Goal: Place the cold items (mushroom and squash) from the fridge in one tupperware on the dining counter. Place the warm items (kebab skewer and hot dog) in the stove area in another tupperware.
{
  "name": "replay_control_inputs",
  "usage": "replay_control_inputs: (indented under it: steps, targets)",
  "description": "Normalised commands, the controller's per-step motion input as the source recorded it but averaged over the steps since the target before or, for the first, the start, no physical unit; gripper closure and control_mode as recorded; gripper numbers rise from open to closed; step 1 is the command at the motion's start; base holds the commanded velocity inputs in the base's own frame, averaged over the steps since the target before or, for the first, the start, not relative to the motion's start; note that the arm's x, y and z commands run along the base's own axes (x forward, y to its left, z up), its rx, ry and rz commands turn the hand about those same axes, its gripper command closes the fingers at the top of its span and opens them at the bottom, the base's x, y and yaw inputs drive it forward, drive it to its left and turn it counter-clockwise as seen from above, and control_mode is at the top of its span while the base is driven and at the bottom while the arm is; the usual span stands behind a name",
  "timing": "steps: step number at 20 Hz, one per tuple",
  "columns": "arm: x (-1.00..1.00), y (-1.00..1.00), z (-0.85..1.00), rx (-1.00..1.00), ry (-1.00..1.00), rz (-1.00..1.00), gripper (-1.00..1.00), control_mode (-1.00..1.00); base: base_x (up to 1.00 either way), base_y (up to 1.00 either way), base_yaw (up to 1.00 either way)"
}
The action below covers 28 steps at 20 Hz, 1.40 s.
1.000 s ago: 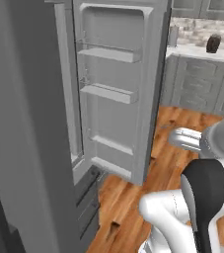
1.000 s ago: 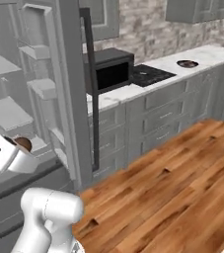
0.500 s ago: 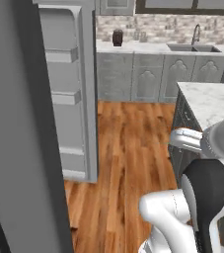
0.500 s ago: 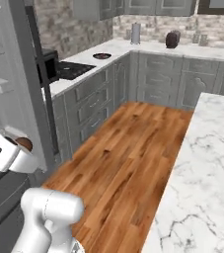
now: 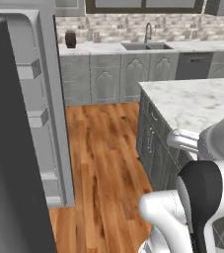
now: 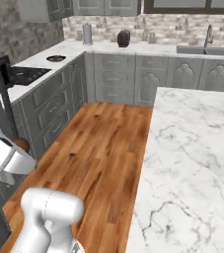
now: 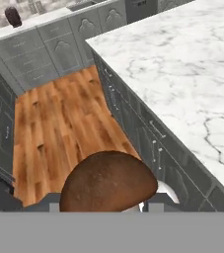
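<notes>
Mushroom (image 7: 108, 182) — its brown cap sits low in the centre of the hand view, right at the bottom, with a bit of pale stem showing at its lower right. It sits between the fingers of the gripper (image 7: 108, 205), which is clenched on it; the dark finger tips themselves are mostly hidden behind the cap. In the right base view the same brown cap (image 6: 20, 144) peeks out at the left edge of the frame, just beside the white arm segment.

Beyond the mushroom, the hand view shows the marble counter (image 7: 182, 64) filling the upper right of the frame, its grey cabinet front running diagonally down toward the lower right. The wooden floor (image 7: 59, 118) lies in the left centre, with grey cabinets across the upper left and a dark jar (image 7: 13, 16) on the far worktop at the top left corner.

In the left base view the fridge door (image 5: 39, 99) stands at the left of the frame, its shelves seen edge-on. The sink (image 5: 147, 45) with its tap is at the top centre, and the jar is on the worktop at the upper left. The marble counter occupies the right middle.

In the right base view the stove (image 6: 22, 74) is at the left — a small dark plate (image 6: 56, 58) lies on the worktop beyond it.
</notes>
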Motion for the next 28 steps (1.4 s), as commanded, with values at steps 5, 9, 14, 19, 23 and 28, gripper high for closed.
replay_control_inputs:
  steps: [5,9,14,19,23,28]
  targets:
    - [0.00,0.00,0.00,0.00,0.00,0.00,1.00,1.00,0.95,0.02,0.00]
    - [0.00,0.00,0.00,0.00,0.00,0.00,1.00,1.00,0.99,0.05,-0.01]
    - [0.00,0.00,0.00,0.00,0.00,0.00,1.00,1.00,0.99,0.23,-0.10]
    - [0.00,0.00,0.00,0.00,0.00,0.00,1.00,1.00,1.00,0.39,-0.19]
    - [0.00,0.00,0.00,0.00,0.00,0.00,1.00,1.00,1.00,0.50,-0.25]
    - [0.00,0.00,0.00,0.00,0.00,0.00,1.00,1.00,1.00,0.59,-0.33]
